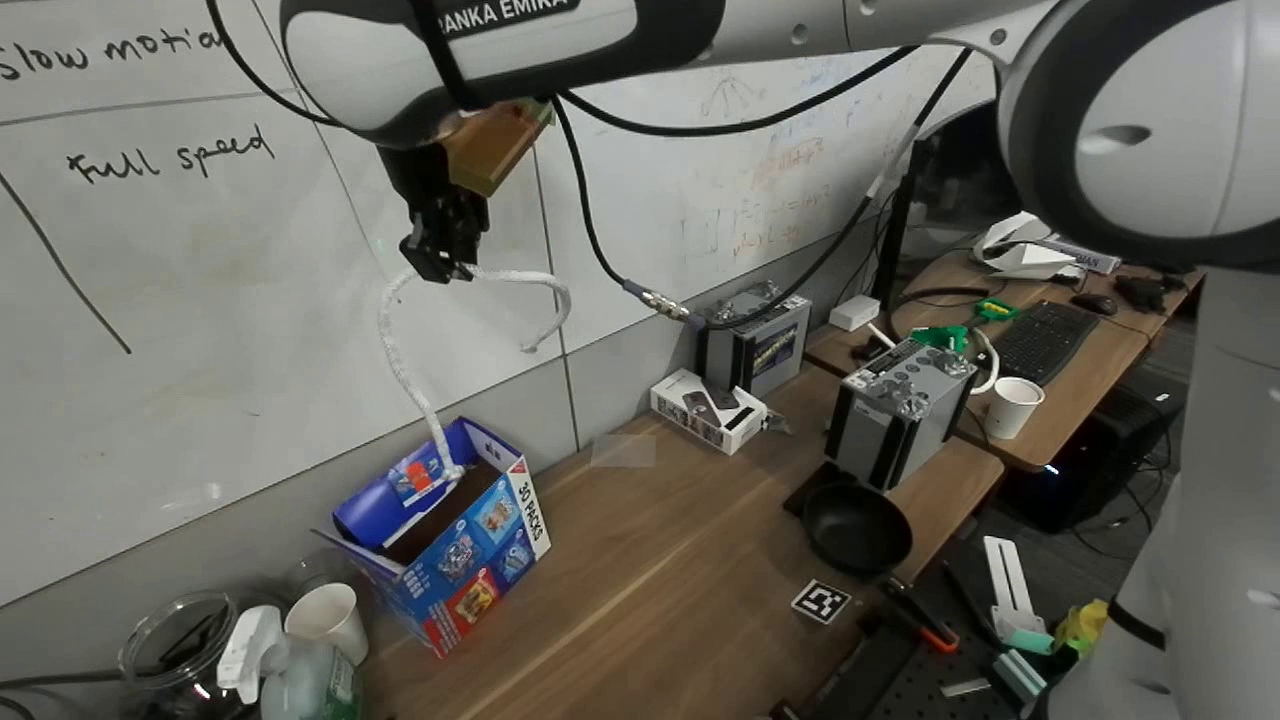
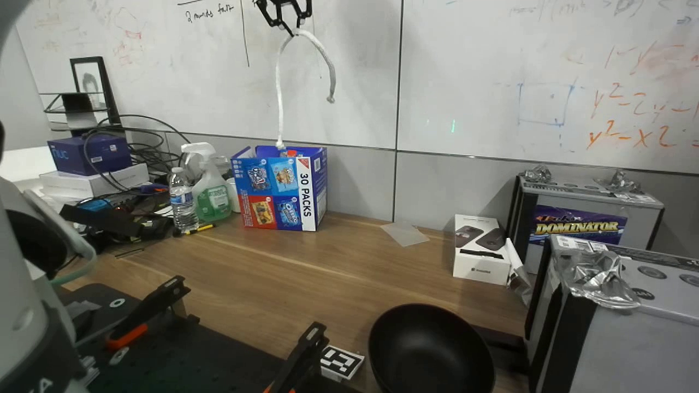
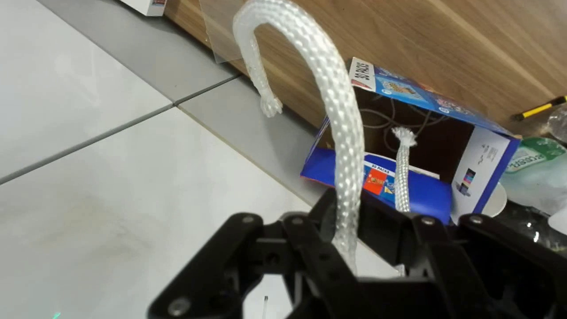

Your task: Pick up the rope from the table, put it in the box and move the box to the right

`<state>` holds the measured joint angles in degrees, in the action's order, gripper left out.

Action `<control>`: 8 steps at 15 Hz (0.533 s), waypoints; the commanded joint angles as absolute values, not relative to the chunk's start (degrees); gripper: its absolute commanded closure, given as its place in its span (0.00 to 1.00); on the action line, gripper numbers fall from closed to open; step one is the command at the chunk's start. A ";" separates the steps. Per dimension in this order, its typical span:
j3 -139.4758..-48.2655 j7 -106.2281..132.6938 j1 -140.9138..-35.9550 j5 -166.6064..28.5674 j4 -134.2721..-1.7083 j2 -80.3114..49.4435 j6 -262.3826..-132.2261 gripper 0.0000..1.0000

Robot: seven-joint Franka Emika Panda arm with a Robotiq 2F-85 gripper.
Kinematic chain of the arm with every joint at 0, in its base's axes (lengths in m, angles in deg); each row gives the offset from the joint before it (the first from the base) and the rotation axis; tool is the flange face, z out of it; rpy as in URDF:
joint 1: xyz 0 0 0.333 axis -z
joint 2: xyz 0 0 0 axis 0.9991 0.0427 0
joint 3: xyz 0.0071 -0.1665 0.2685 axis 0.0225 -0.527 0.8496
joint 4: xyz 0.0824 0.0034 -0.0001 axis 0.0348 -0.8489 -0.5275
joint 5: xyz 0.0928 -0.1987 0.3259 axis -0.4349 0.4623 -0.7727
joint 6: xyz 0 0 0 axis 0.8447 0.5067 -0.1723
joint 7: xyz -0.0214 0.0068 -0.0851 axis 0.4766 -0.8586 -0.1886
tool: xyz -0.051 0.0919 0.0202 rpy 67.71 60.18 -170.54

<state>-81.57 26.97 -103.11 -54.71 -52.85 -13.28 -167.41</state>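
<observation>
The white rope [image 1: 395,345] hangs from my gripper [image 1: 442,268], which is shut on it well above the table [image 1: 640,570]. One rope end hangs down to the box's opening; the other curls free to the side. The rope also shows in an exterior view [image 2: 279,93] below the gripper [image 2: 295,30]. The blue box [image 1: 478,565] stands open-topped on the table by the wall, also in an exterior view [image 2: 273,188]. In the wrist view, the rope [image 3: 330,84] passes between the gripper's fingers [image 3: 343,212], and its frayed lower end overlaps the open box [image 3: 443,102].
A spray bottle [image 2: 212,188], water bottle [image 2: 182,199] and paper cup [image 1: 328,618] stand beside the box. A white phone box [image 2: 480,251], grey devices [image 1: 900,410] and a black pan [image 2: 431,349] are farther along the table. A whiteboard wall [image 1: 200,300] runs behind.
</observation>
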 commanded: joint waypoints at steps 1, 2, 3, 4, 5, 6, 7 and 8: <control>-81.35 25.64 -104.43 -54.07 -42.47 -7.36 -162.17 0.96; -81.33 25.99 -104.69 -54.28 -41.00 -6.12 -161.22 0.96; -81.34 26.26 -105.05 -54.34 -39.68 -4.61 -160.49 0.96; -81.27 26.87 -105.30 -54.67 -38.40 -3.24 -159.67 0.96; -81.28 27.19 -105.67 -54.70 -37.24 -1.60 -159.29 0.96; -81.19 27.87 -105.88 -55.13 -35.77 0.14 -158.78 0.96; -81.11 28.66 -106.05 -55.51 -34.47 1.92 -158.41 0.96; -80.94 29.47 -106.25 -55.99 -33.42 3.60 -158.20 0.96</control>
